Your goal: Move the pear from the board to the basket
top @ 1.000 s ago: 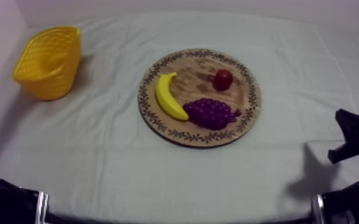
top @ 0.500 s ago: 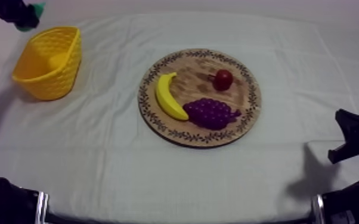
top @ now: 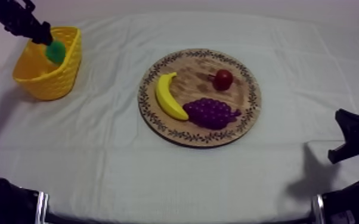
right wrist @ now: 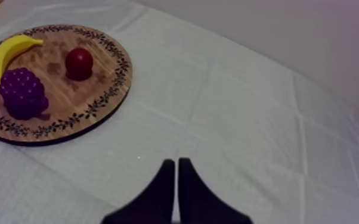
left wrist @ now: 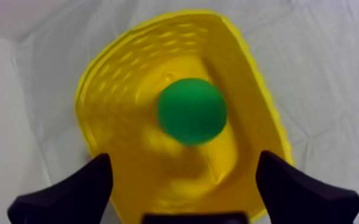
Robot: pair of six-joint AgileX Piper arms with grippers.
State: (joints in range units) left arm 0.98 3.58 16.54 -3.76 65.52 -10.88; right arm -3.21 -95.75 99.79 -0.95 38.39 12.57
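Moved further in, my left arm (top: 9, 15) slants over the yellow basket (top: 45, 80), left claw (left wrist: 183, 158) apart, pear (left wrist: 192, 111) free of it; right claw (right wrist: 176, 162) together.

Creased grey-white tablecloth (top: 158, 179); plain pale wall (top: 217, 5) behind.

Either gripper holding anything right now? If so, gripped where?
Nothing is held. Left gripper is open, its fingers clear of the pear, which is over the yellow basket. Right gripper is shut on nothing.

Blurry pear (left wrist: 192, 111) over yellow basket (left wrist: 122, 89)
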